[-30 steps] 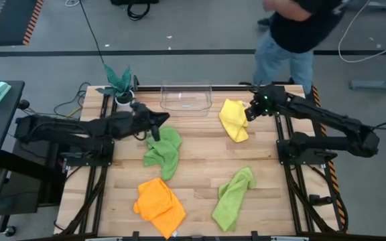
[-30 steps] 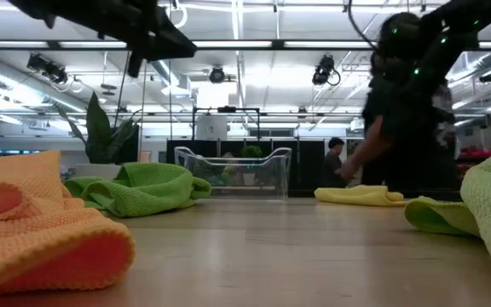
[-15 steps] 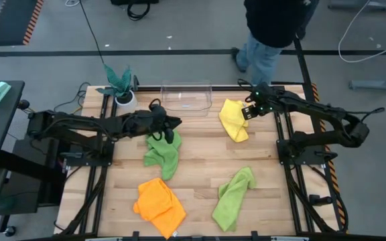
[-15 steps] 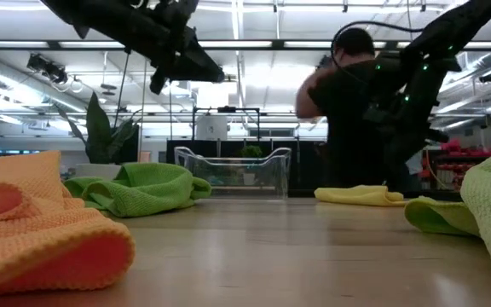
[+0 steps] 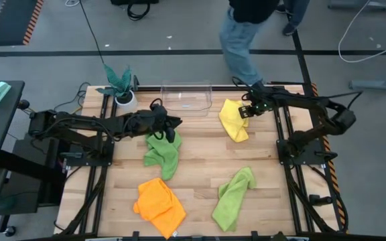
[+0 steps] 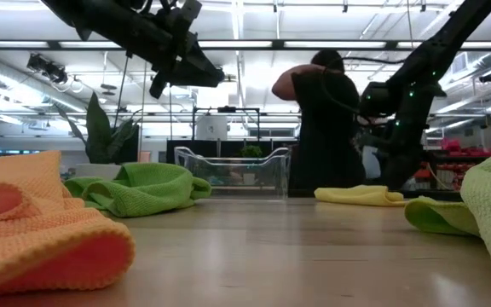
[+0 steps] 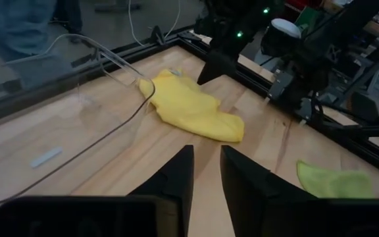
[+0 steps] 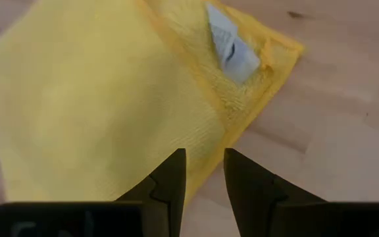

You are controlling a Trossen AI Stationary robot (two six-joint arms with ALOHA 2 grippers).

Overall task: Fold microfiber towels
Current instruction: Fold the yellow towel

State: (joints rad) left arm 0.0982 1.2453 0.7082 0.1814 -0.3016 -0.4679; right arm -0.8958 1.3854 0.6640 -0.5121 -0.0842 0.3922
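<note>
A yellow towel (image 5: 234, 120) lies crumpled at the far right of the table, its corner with a grey label (image 8: 232, 46) showing. My right gripper (image 5: 245, 112) hangs open just above that towel near its far right edge, fingers pointing steeply down; I cannot tell whether they touch it. A lime green towel (image 5: 163, 152) lies bunched left of centre. Above its far end my left gripper (image 5: 169, 127) is high over the table (image 6: 216, 78), open by a narrow gap with nothing in it (image 7: 206, 171). An orange towel (image 5: 159, 206) and a second green towel (image 5: 233, 197) lie near the front edge.
A clear plastic bin (image 5: 186, 97) stands at the far edge between the two arms. A teal plant in a white pot (image 5: 120, 84) is at the far left corner. A person (image 5: 246, 33) walks just beyond the far edge. Bare wood lies at the table's centre.
My right gripper has come down toward the yellow towel, tipping more steeply downward. My left gripper has reached out toward the table's right over the green towel's far end and dipped a little. The person behind the table has walked leftward. The towels have not moved.
</note>
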